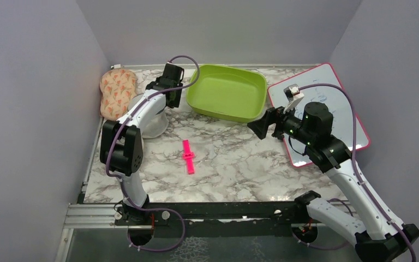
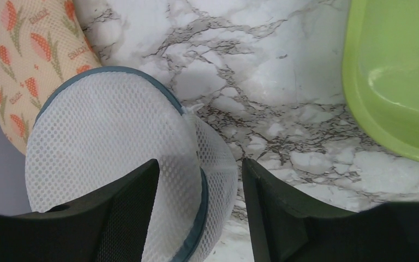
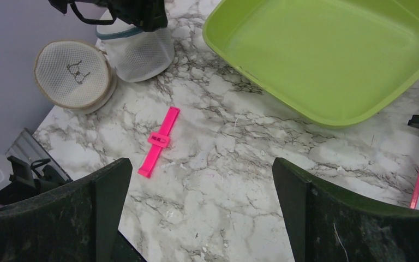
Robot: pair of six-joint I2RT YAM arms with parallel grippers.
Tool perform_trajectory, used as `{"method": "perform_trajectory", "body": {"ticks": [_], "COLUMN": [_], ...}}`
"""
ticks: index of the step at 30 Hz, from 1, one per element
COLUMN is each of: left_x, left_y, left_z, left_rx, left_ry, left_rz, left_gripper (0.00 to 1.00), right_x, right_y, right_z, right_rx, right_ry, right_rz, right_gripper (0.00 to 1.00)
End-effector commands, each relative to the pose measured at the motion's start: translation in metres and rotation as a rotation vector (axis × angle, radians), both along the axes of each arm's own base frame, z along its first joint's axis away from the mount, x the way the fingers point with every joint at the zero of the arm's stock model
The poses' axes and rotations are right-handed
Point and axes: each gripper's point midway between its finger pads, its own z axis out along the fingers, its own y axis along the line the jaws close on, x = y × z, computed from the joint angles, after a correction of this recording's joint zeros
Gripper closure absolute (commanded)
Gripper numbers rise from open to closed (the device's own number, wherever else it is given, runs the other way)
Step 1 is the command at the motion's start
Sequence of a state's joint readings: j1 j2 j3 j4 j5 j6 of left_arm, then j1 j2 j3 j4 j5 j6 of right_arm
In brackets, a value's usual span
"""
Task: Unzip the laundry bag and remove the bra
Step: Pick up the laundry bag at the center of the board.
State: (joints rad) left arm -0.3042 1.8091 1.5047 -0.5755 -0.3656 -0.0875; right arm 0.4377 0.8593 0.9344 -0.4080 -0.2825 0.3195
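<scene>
Closest to the arm bases, the counter [image 1: 234,164] is bare marble except for a pink strap [image 1: 188,157]. The right arm [image 1: 327,150] hangs over the counter's right half, well apart from the work. Its jaws are spread wide with nothing between them.

Further in, a beige round case [image 3: 73,76] sits just beside the laundry bag [image 2: 109,158], on its near side. The bag lies at the far left under the left arm [image 1: 142,109], plainly the nearer one.

The left jaws stand part-way apart over the bag's tray-side edge. One finger is above the mesh dome, the other above bare counter, and the dark rim lies between them, not gripped. A small pale tab [image 2: 194,108], probably the zip pull, sticks out from the rim just beyond the fingertips. The next reach therefore looks to be forward along the rim's curve. The bag is round, with no long axis.

Room is tight on the wall side, where a flowered pad [image 2: 22,60] touches the bag. Toward the green tray [image 1: 226,93] the counter lies open. How far the zip is undone I cannot tell.
</scene>
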Motion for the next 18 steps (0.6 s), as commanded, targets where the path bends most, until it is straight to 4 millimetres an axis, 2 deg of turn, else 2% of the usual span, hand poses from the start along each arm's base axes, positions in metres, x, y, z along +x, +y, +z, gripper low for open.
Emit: {"method": "perform_trajectory", "body": {"ticks": [1, 6, 10, 12, 14, 18], "left_x": [-0.001, -0.001, 0.001, 0.000, -0.003, -0.014], "left_y": [0.021, 0.020, 0.015, 0.013, 0.010, 0.000], "left_z": [0.001, -0.011, -0.003, 0.006, 0.021, 0.067], "left_rx": [0.075, 0.083, 0.065, 0.048, 0.027, -0.036], "left_ry": [-0.002, 0.029, 0.016, -0.002, -0.027, -0.115], "left_rz": [0.057, 0.045, 0.010, -0.003, -0.017, -0.074], "left_gripper": [0.52, 0.70, 0.92, 0.99, 1.00, 1.00], "right_x": [-0.006, -0.007, -0.008, -0.008, -0.008, -0.007], "right_y": [0.004, 0.003, 0.003, 0.002, 0.001, 0.001], "right_z": [0.011, 0.010, 0.008, 0.007, 0.007, 0.007], "right_rx": [0.015, 0.015, 0.014, 0.013, 0.011, 0.008], "right_ry": [0.003, 0.005, 0.019, 0.021, 0.023, 0.023], "right_rz": [0.026, 0.025, 0.022, 0.016, 0.010, 0.011], "right_gripper": [0.00, 0.00, 0.00, 0.00, 0.00, 0.00]}}
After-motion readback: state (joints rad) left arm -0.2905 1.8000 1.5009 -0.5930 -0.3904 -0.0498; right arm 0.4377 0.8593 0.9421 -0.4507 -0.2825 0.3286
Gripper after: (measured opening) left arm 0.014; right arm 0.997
